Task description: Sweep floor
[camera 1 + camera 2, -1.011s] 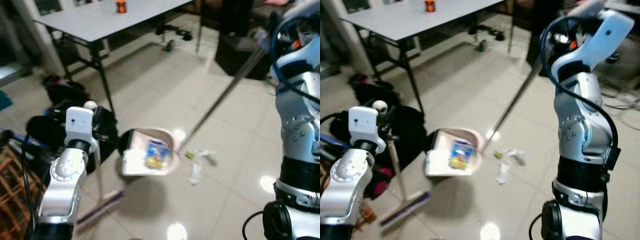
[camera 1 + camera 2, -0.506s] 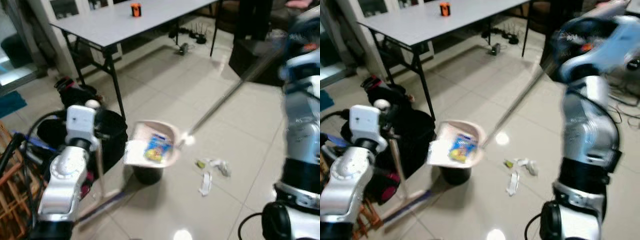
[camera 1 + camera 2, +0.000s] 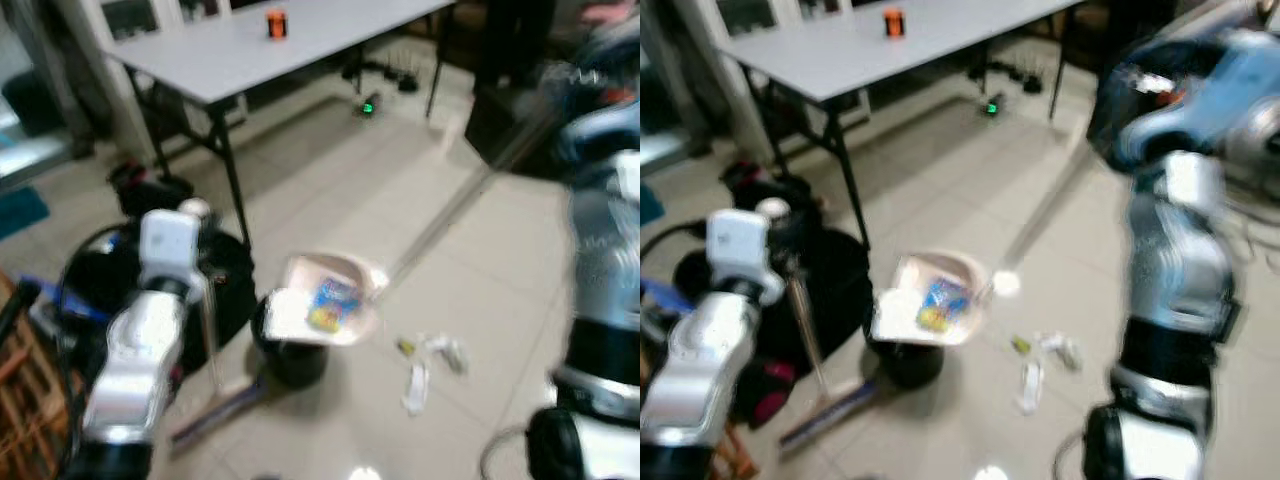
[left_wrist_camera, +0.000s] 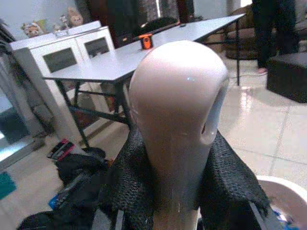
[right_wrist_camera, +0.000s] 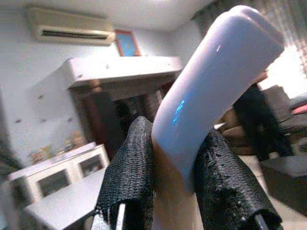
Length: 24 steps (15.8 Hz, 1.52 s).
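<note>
Sweeping task, head and wrist views. The right claw (image 5: 165, 191) has its two black fingers (image 5: 127, 177) pinching the pale grip end of the dustpan handle (image 3: 1040, 215). The long grey shaft slants down from the raised right arm to the dustpan (image 3: 325, 305), which is lifted clear of the floor. The pan hangs directly above a small dark bin (image 3: 290, 358), evidently so that its load can be tipped in. Inside the pan lies a blue-and-yellow wrapper (image 3: 331, 303); its printing is too blurred to read.

The left claw (image 4: 175, 191) is clamped on the rounded beige top of the broom handle (image 4: 180, 120). The broom (image 3: 805, 340) stands nearly upright beside the left arm, its head (image 3: 215, 420) resting on the floor (image 3: 330, 190), probably parked there while the pan is emptied.

Unswept litter (image 3: 430, 360), some white scraps and a small yellowish piece, lies on the tiles just beside the bin, so the job looks partly done. Behind stands a grey counter (image 3: 250, 60) carrying a small orange object (image 3: 275, 22), whose label is unreadable. Dark bags (image 3: 150, 190) sit at its foot.
</note>
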Motion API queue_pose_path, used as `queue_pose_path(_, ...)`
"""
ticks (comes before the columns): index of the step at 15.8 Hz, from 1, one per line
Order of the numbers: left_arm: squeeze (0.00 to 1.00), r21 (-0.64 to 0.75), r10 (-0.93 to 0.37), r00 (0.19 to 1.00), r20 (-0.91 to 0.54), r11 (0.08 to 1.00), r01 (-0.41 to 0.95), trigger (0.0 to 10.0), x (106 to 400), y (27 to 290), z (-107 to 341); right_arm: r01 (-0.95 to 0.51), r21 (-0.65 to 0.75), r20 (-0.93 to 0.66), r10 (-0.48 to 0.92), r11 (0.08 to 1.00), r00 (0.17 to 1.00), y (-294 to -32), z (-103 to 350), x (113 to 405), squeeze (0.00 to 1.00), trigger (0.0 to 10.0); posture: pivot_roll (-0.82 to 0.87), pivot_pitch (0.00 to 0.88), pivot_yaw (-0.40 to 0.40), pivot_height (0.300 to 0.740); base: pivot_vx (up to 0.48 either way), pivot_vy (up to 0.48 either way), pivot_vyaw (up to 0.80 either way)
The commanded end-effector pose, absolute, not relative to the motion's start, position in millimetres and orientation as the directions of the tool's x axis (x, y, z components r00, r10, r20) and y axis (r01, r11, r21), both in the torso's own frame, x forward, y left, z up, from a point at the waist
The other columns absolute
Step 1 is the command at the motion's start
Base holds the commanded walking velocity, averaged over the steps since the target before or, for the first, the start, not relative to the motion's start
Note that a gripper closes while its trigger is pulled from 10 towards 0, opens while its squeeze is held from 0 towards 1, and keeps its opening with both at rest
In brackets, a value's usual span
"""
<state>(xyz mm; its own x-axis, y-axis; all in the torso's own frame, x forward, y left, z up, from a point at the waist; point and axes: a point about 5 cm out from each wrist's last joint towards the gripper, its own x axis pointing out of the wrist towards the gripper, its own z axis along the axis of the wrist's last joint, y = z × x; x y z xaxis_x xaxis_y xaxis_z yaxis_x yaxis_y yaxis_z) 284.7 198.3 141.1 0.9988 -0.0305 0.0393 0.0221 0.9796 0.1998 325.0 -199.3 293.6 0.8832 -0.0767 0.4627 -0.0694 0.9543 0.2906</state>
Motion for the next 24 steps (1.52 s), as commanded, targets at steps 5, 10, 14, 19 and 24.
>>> queue_pose_path(5, 0.0, 0.222, -0.034, 0.996, 0.08, 0.975, 0.015, 10.0, 285, 196, 150, -0.083, 0.252, 0.534, -0.067, 0.964, 0.843, -199, 308, 321, 0.0, 10.0, 0.01, 0.0, 0.052, 0.74, 0.406, 0.0, 0.0)
queue_pose_path(10, 0.0, 0.226, -0.011, 0.995, 0.095, 0.974, -0.011, 10.0, 283, 198, 149, -0.099, 0.193, 0.558, -0.026, 0.976, 0.83, -191, 310, 324, 0.0, 10.0, 0.02, 0.0, 0.045, 0.74, 0.067, 0.0, 0.0)
queue_pose_path(14, 0.0, 0.228, 0.008, 0.995, 0.101, 0.973, -0.031, 10.0, 280, 203, 148, -0.108, 0.168, 0.566, -0.006, 0.98, 0.824, -183, 307, 329, 0.0, 10.0, 0.02, 0.0, 0.039, 0.74, 0.0, 0.0, 0.0)
queue_pose_path(19, 0.0, 0.233, 0.014, 0.995, 0.102, 0.972, -0.038, 10.0, 281, 203, 148, -0.145, 0.022, 0.609, 0.101, 0.989, 0.787, -157, 306, 333, 0.0, 10.0, 0.03, 0.0, 0.034, 0.74, 0.0, 0.0, 0.0)
queue_pose_path(24, 0.0, 0.237, 0.02, 0.994, 0.107, 0.97, -0.045, 10.0, 280, 204, 151, -0.186, -0.136, 0.649, 0.229, 0.973, 0.725, -119, 296, 336, 0.0, 10.0, 0.06, 0.0, 0.02, 0.74, 0.0, 0.0, 0.0)
